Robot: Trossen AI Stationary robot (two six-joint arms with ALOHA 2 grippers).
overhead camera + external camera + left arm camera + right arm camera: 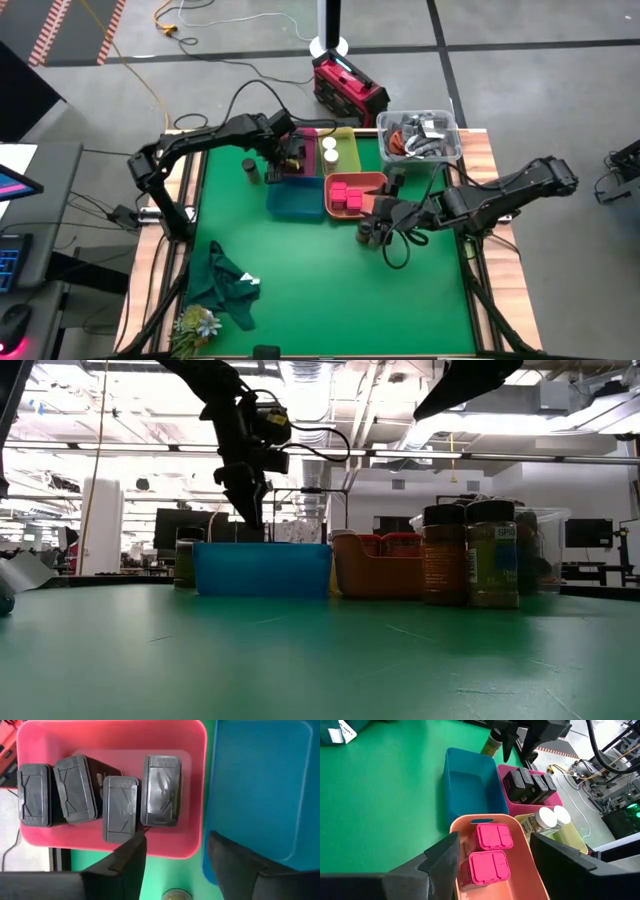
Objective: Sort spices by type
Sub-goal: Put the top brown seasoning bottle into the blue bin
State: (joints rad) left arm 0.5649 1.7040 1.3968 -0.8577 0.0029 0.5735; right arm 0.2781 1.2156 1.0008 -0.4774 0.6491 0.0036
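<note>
My left gripper (293,155) is open and empty above the pink tray (195,795), which holds several dark boxy tins (120,807); it also shows in the low view (255,510). My right gripper (494,840) is open and empty over the near right part of the orange tray (530,870), which holds magenta-red cubes (494,836). Two white-topped round jars (551,817) stand in the yellow-green tray (345,150). The blue tray (295,197) holds nothing that shows. Two dark round jars (468,555) stand on the mat beside the right gripper (385,212). Another jar (250,170) stands left of the trays.
A clear plastic bin of cables (420,135) stands at the far right corner. A crumpled green cloth (225,285) and a small bunch of flowers (195,325) lie near the front left. Open green mat (340,300) lies between them and the right edge.
</note>
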